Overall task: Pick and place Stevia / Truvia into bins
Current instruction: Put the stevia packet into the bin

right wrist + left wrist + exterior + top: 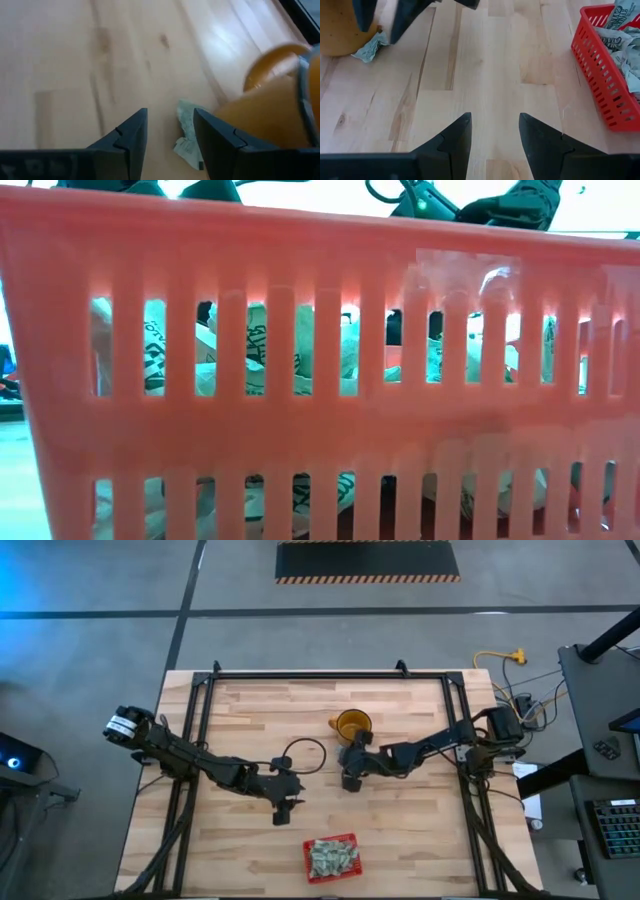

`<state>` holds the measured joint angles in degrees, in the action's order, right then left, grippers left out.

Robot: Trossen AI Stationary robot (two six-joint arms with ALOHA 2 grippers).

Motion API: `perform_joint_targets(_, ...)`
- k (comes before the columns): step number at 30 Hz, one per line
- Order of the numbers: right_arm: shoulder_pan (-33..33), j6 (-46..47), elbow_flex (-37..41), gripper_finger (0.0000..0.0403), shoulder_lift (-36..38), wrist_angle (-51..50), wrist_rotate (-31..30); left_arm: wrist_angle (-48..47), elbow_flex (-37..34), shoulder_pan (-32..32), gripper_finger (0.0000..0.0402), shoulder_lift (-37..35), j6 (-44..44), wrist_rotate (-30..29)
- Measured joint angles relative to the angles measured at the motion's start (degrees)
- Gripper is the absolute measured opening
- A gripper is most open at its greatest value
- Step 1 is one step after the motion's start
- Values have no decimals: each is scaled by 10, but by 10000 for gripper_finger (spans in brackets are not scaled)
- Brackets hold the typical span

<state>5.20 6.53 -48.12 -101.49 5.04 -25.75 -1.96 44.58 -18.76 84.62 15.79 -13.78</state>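
Paper Stevia packet (187,134) lay crumpled against the amber mug (270,110): light, limp; right gripper (170,142) hovered open, empty, best pinching its free edge.

Pale wood-plank surface (400,830) with three things on it

A red slotted basket (331,858) full of green-and-white packets sits at the near edge, around the middle. A translucent amber mug (351,724) stands farther back, well apart from the basket, and one crumpled packet (187,134) lies on the boards just beside the mug's base.
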Motion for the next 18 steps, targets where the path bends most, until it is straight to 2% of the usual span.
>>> perform_joint_targets(13,13,-261,-5,138,0,-4,121,0,0,0,148,0,2,0)
perform_joint_targets(18,12,-401,-16,131,0,-7,127,0,0,0,148,0,2,0)
